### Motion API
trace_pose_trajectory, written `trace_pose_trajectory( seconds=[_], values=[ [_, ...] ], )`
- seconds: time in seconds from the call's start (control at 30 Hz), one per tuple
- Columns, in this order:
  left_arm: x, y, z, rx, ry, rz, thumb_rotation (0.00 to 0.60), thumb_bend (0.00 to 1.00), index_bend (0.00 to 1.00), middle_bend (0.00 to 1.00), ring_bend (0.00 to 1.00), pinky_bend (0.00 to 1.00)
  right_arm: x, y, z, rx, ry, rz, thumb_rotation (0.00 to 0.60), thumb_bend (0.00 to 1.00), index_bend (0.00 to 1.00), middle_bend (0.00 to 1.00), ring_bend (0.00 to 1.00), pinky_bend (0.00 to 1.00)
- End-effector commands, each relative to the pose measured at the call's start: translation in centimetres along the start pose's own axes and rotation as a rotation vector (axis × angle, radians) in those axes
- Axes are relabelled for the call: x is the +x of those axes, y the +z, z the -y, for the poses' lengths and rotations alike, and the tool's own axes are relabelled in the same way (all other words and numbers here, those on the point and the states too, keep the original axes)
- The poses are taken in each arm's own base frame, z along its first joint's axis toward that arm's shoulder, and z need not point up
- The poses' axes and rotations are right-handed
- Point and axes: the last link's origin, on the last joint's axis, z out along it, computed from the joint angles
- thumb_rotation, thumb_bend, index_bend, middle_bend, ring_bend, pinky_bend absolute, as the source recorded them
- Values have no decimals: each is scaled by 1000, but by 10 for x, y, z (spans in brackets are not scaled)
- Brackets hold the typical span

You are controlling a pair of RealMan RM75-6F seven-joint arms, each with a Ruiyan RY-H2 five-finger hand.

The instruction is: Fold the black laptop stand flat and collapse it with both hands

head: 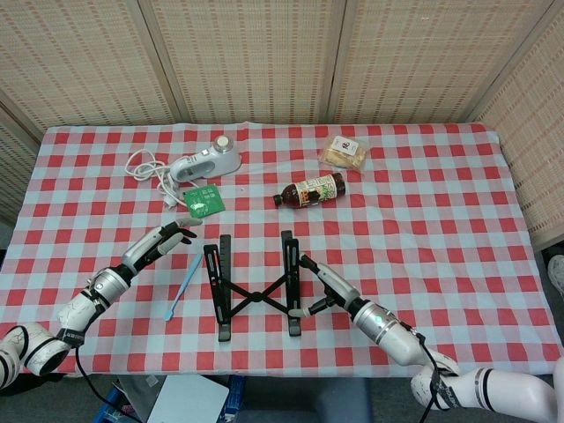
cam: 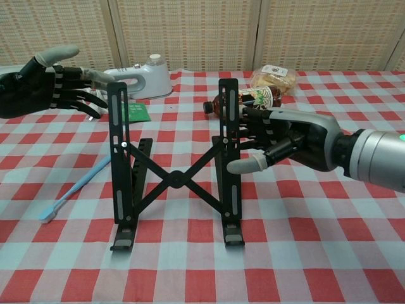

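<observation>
The black laptop stand (cam: 174, 168) stands propped open on the red-and-white checked table (head: 441, 220), near its front edge and left of centre, its two slotted rails joined by an X-shaped cross brace. Chest view shows the rails raised at the back w/ feet on the cloth; head view, from above, shows only the two rails roughly parallel w/ the X between them.

The right hand (cam: 278, 136) is against the outer side of the stand's right rail. In chest view its fingers (cam: 256, 123) lie spread along that rail's upper part and the thumb (cam: 247, 164) juts toward the rail lower down; fingers are extended, not wrapped round it, and it grips nothing. Head view shows the same hand (head: 322, 284) just beside the rail but is too small to tell contact.

The left hand (cam: 54, 82) hovers right beside the top of the stand's left rail, fingers spread, palm facing the stand, holding nothing. Head view places this hand (head: 163, 241) just above the blue toothbrush (head: 182, 286).

Further back: a white handheld appliance (head: 204, 160) w/ coiled cord, a green packet (head: 204, 200), a brown bottle (head: 310, 190) on its side, and a wrapped snack (head: 345, 152).
</observation>
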Motion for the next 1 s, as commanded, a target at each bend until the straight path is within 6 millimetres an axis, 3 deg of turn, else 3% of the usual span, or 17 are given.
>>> trace_pose_trajectory(
  seconds=[0.03,0.33,0.77,1.0],
  values=[
    [-14,-1,0,-3,-43,53,157,220,192,183,243,272,2,-2,-1,10,-14,3,600,0,0,13,0,8],
    [-30,-11,-18,-59,-90,154,177,220,242,245,289,361,7,-19,-2,74,-54,26,600,0,0,40,0,8],
    [-39,-42,-40,-142,-88,278,191,220,271,282,324,363,17,-47,18,166,-117,55,600,0,0,47,0,8],
    [-45,-61,-45,-160,-43,333,191,220,270,283,324,362,15,-46,22,164,-141,94,600,0,0,47,0,8]
  ],
)
